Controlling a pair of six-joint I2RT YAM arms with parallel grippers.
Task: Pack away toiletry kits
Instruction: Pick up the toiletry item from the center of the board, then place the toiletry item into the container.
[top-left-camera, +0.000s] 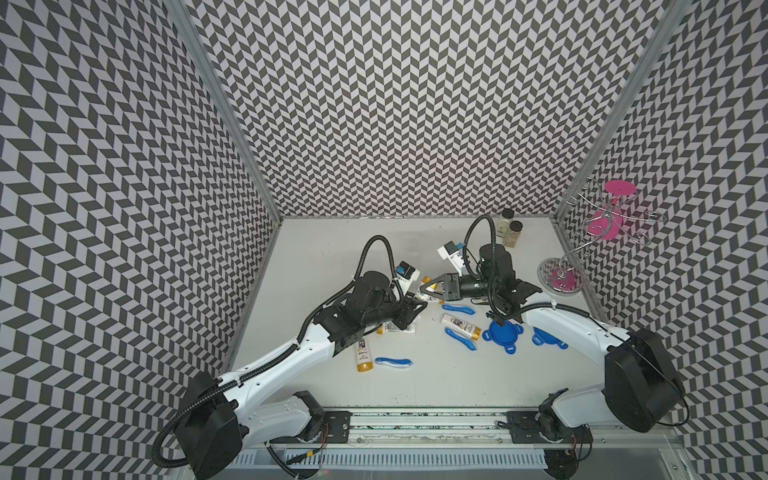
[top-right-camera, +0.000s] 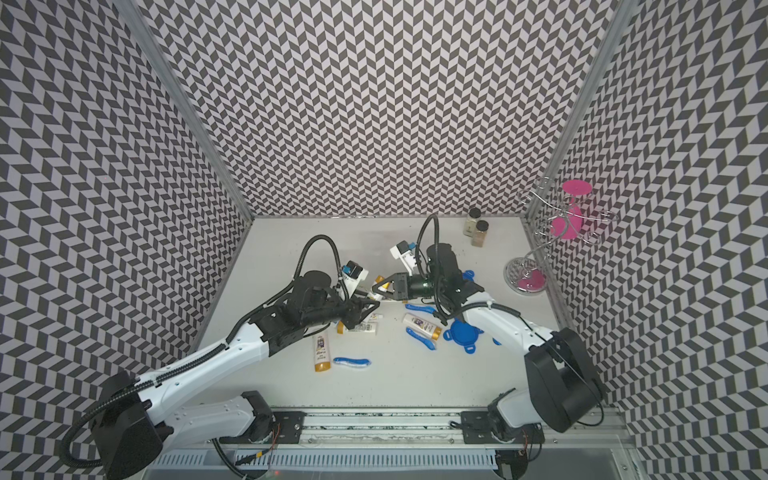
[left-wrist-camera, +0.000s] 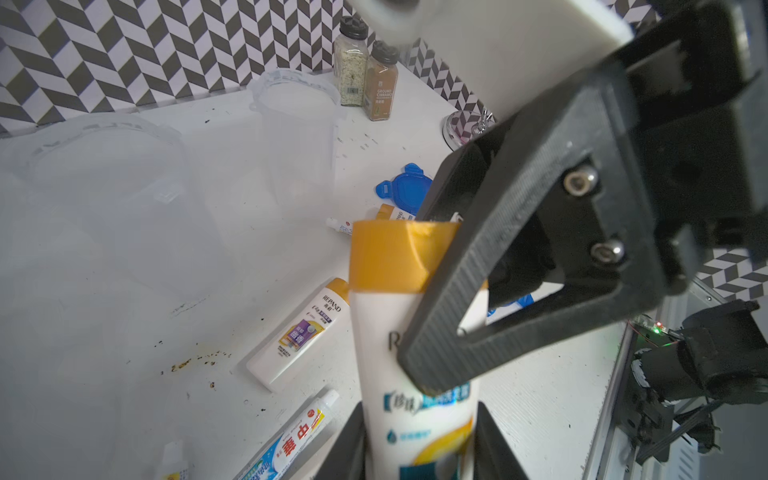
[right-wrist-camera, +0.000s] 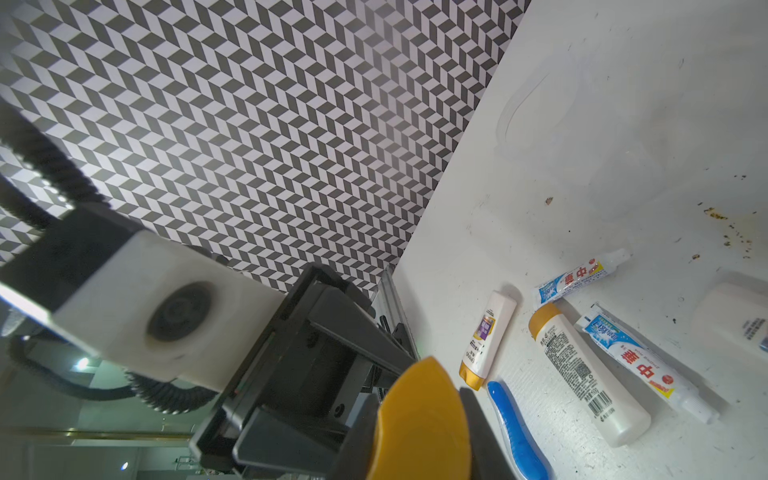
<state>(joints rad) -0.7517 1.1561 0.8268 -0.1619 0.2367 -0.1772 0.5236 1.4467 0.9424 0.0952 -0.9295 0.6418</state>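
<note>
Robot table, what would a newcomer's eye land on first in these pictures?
Mid-table, the two arms meet: the left hand and the right hand both appear to grip one gold-capped white tube. At the far right corner stands a wire stand with bright pink discs. Blue lids and toothbrushes lie scattered near the right arm.

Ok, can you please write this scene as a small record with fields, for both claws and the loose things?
left claw: shut on the body of the gold-capped tube
right claw: closed on the same tube's cap
toothbrushes: three, lying loose on the table
blue lids: off, lying on the table
clear cup: upright, open
stage: both arms hold one tube, hand-over likely
</note>
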